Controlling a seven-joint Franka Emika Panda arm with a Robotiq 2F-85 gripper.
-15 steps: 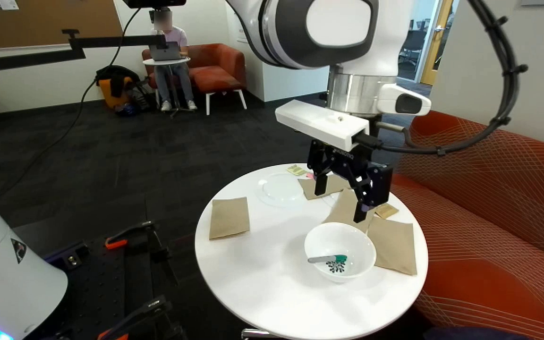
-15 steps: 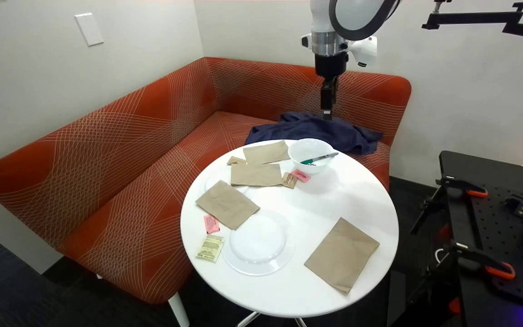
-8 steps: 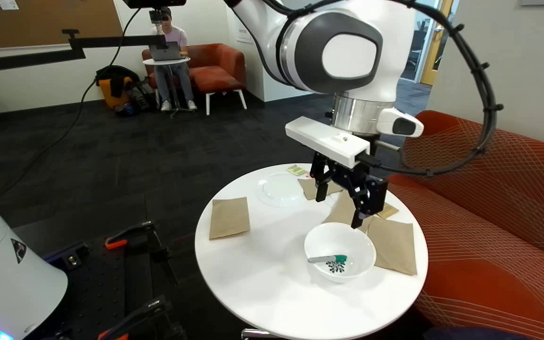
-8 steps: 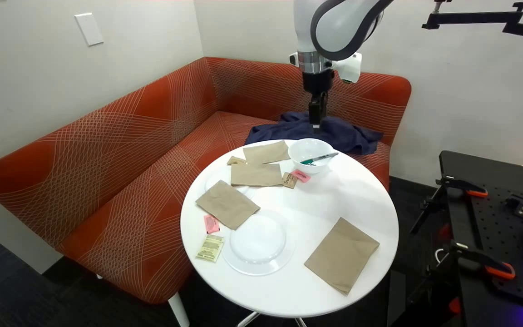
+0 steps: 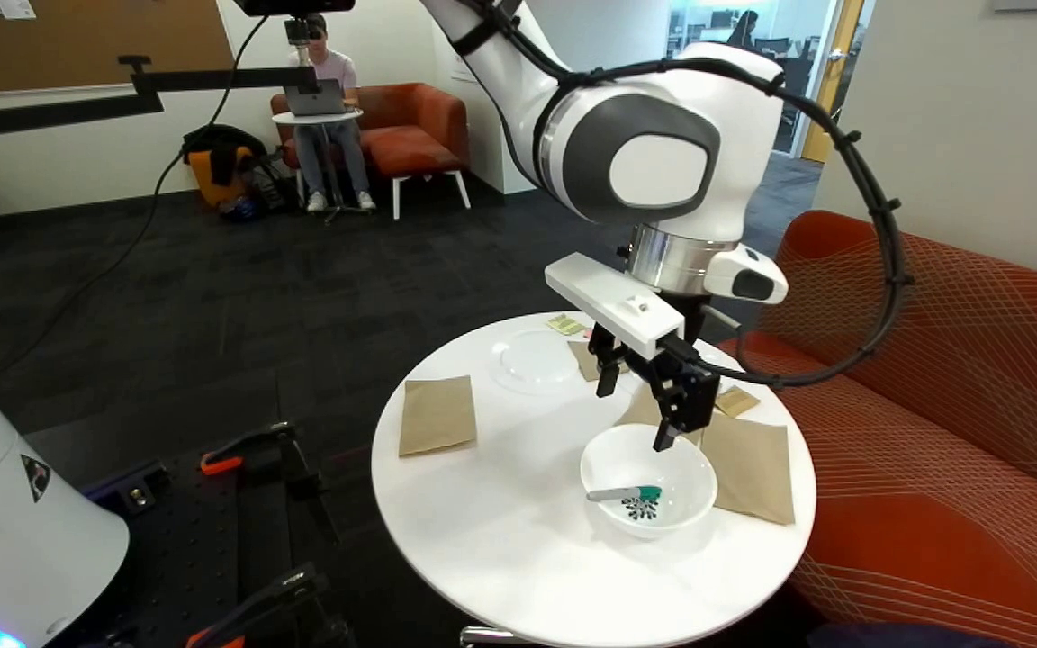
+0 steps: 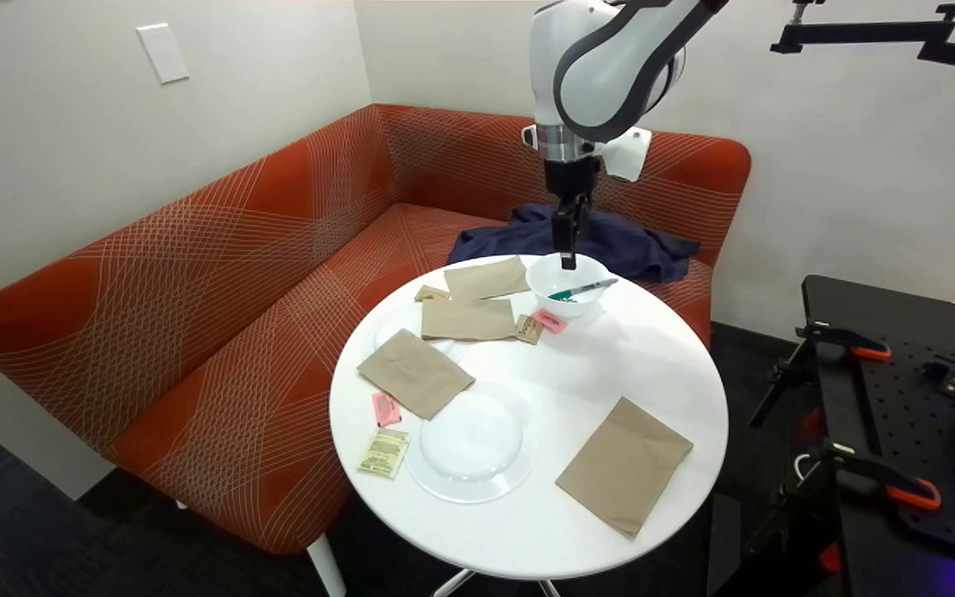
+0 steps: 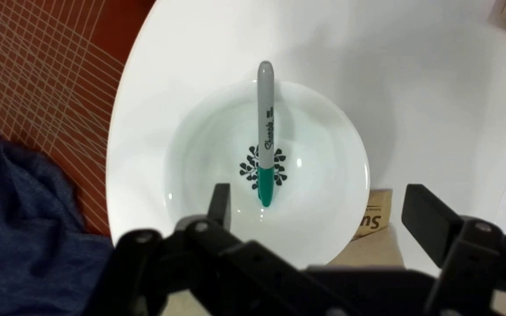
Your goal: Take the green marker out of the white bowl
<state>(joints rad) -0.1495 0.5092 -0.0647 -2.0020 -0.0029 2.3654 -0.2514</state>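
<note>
Seems only at the approach, with the tool [image 7: 318, 208] spread wide and empty, partly over the white bowl [image 7: 332, 145], and has yet to grip and lift out the green marker [image 7: 265, 131] leaning inside it.

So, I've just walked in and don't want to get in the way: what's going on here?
A robot arm is at work over a round white table, apparently about to take the green marker out of the white bowl. The marker lies tilted in the bowl, its green cap down inside and its gray end sticking out past the rim. The gripper hangs open near the bowl, clear of the marker, so nothing has been picked up yet.
</note>
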